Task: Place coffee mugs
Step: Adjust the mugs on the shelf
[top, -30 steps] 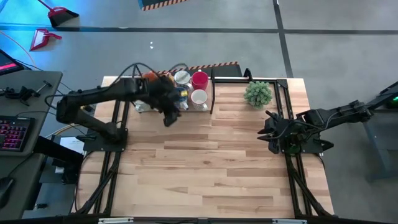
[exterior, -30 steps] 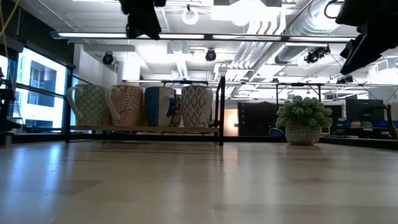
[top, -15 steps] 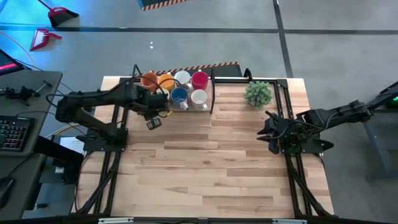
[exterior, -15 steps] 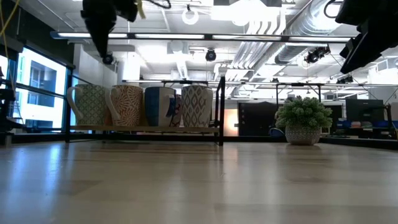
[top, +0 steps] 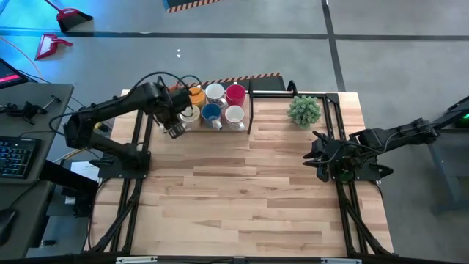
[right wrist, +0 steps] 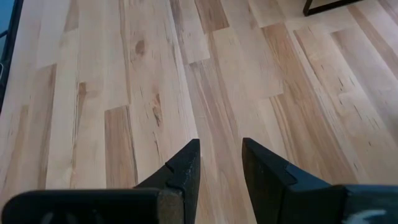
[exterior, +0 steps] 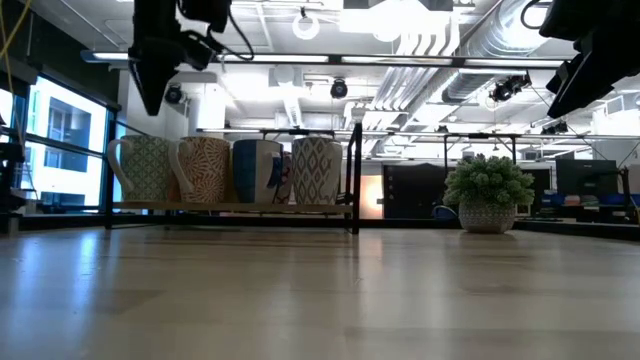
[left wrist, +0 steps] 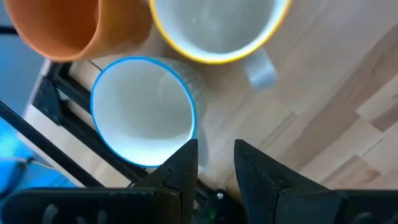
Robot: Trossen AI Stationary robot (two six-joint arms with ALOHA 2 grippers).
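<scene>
In the high view the left arm (top: 139,103) covers part of the coffee mugs (top: 212,103), so their count is unclear. The orange mug (left wrist: 62,25) is cut off in the left wrist view.

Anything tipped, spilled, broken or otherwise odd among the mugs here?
Nothing stands out. The mugs stand upright and close together in the rack at the table's far edge. No spill or breakage shows. The left gripper hovers empty by them; the right gripper waits.

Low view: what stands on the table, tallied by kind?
Front-row mugs: 4 (any behind them are mostly hidden)
Rack: 1
Potted plant: 1
Total: 6
</scene>
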